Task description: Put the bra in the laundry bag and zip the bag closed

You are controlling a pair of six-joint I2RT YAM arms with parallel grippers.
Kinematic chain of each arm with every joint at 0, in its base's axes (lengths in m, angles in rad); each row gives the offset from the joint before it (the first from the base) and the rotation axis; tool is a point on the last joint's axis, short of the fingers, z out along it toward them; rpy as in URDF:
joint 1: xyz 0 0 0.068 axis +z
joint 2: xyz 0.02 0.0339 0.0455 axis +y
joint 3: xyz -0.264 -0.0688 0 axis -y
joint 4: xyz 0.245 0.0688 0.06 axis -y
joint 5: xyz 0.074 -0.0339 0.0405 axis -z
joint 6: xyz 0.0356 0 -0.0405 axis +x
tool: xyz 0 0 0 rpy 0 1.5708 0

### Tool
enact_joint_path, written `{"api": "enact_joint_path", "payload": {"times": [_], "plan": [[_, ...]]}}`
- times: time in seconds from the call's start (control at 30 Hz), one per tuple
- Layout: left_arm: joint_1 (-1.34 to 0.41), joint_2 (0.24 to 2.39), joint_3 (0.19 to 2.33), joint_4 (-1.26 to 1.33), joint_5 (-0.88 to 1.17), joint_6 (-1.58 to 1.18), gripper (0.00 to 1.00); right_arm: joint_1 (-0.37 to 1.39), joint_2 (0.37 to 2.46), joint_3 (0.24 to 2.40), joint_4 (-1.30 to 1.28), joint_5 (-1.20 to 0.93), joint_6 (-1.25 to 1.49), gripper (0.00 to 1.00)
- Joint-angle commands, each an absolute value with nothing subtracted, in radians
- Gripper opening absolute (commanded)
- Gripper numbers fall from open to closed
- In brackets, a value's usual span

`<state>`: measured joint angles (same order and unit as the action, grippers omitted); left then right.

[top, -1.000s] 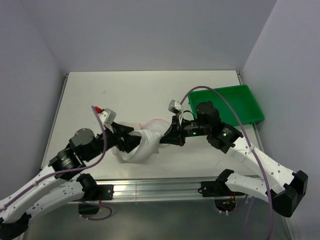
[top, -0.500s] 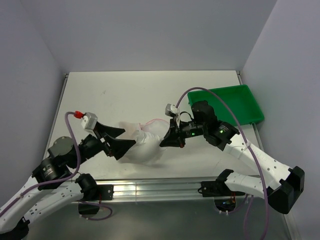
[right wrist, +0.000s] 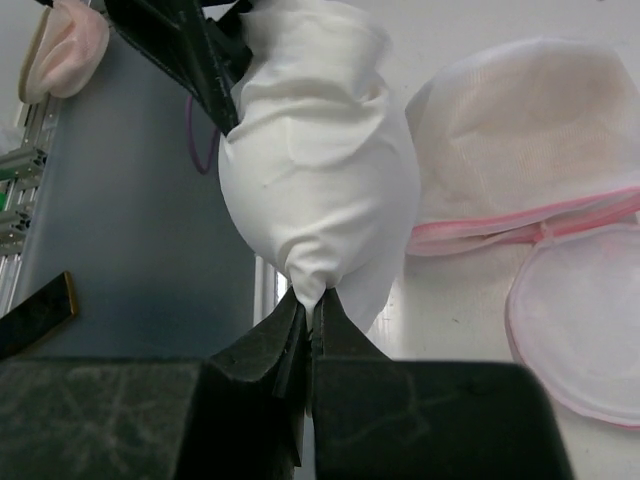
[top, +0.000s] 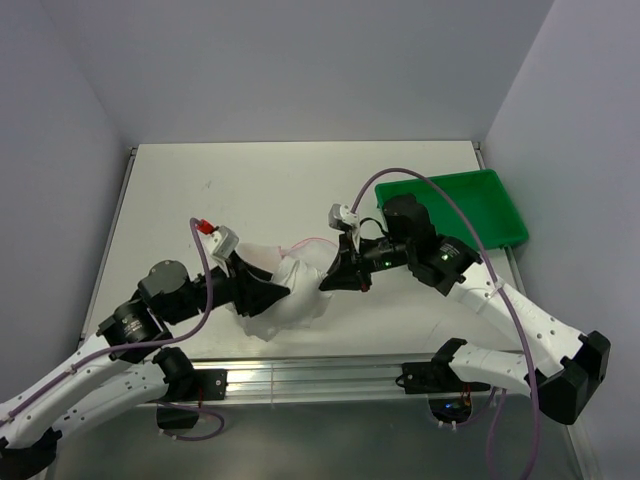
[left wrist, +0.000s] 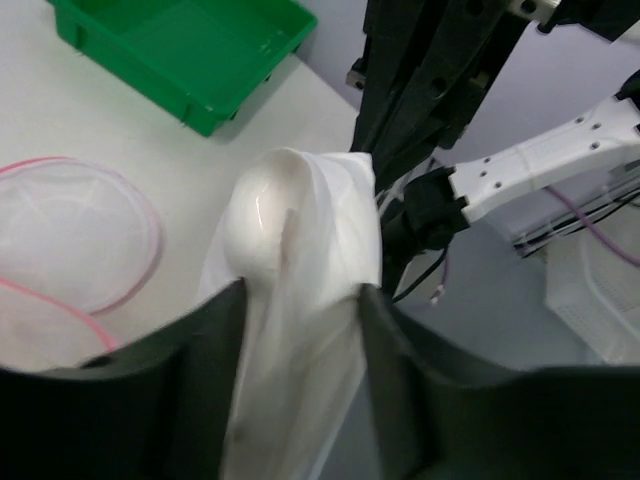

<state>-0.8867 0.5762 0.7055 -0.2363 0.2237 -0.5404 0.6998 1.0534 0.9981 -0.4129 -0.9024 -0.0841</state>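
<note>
From above, the white table (top: 250,190) has a green tray (top: 470,205) at its far right. The two arms meet near the middle. The left gripper (top: 270,295) and the right gripper (top: 330,283) both reach into a white bundle of cloth, the bra (top: 300,300), which is off the table between them. The right fingertips show at the bundle's edge, but from here I cannot tell how the left fingertips hold it. The laundry bag (top: 300,245) lies just behind the bra. Only a thin pink line and a bit of pale mesh show.

In the left wrist view, the two black fingers (left wrist: 215,340) stand on each side of the bra, and the cloth fills the gap between them as they close. One round cup pokes up at the top. The bottom of the cloth is cut off by the edge. The open bag with its pink rim lies on the left, partly cut off. The tray is at the top.

In the right wrist view, the fingers are pinched tight on a small twist of the bra's cloth. The bag lies on the right, and I cannot tell what is inside. A small beige round thing (right wrist: 60,50) at the top left is cut off, and I cannot tell what it is.
</note>
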Motion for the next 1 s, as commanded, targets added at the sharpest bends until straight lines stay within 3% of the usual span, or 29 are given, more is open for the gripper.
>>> {"api": "enact_joint_path", "payload": {"times": [0.0,0.03,0.13,0.2,0.3,0.33,0.4,0.97], "plan": [[-0.888,0.558,0.693,-0.147,0.27,-0.52,0.45,0.696,1.025,1.071,-0.405,-0.908,-0.103,0.0],[-0.888,0.551,0.692,-0.144,0.268,-0.522,0.3,0.696,1.017,1.074,-0.408,-0.896,-0.1,0.0],[-0.888,0.545,0.693,-0.129,0.261,-0.531,0.0,0.696,1.009,1.085,-0.41,-0.881,-0.091,0.0],[-0.888,0.54,0.692,-0.111,0.25,-0.54,0.0,0.696,1.0,1.091,-0.405,-0.865,-0.083,0.01],[-0.888,0.534,0.683,-0.08,0.239,-0.561,0.0,0.696,0.98,1.086,-0.371,-0.83,-0.054,0.51],[-0.888,0.535,0.68,-0.057,0.236,-0.566,0.0,0.696,0.974,1.086,-0.365,-0.824,-0.046,0.83],[-0.888,0.545,0.673,-0.04,0.238,-0.569,0.0,0.696,0.965,1.098,-0.362,-0.804,-0.041,0.99],[-0.888,0.658,0.675,0.172,0.388,-0.591,0.0,0.755,1.132,1.19,-0.407,-0.83,-0.109,1.0]]}}
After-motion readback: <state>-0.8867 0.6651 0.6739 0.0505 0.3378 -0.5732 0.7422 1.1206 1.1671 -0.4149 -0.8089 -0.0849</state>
